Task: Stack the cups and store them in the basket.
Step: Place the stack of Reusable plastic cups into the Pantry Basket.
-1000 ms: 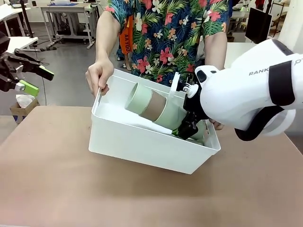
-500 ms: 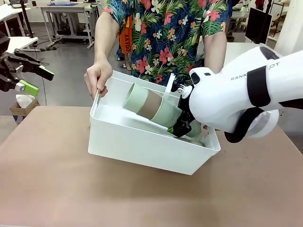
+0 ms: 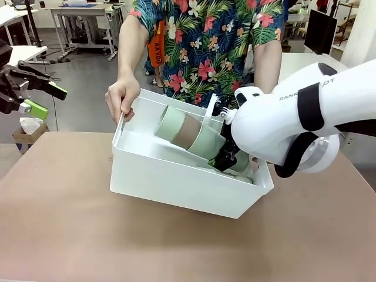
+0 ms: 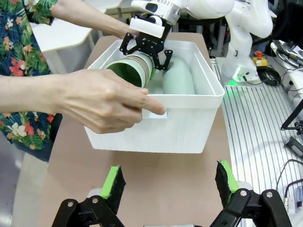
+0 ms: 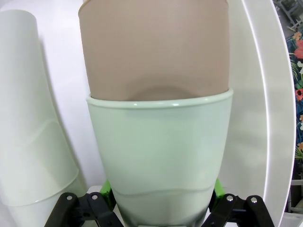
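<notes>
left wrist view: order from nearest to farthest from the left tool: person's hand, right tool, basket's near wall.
1. Basket's near wall, straight ahead of the left tool.
2. Person's hand, gripping the basket's near rim at picture left.
3. Right tool, shut on the stacked cups inside the basket.

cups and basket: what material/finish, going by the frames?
Cups: likely plastic, matte; soft, diffuse sheen, uniform mint and brown colour, thin rims. Basket: probably moulded plastic, white, smooth and slightly glossy; thin solid walls, rolled rim, cut-out handle slot.
</notes>
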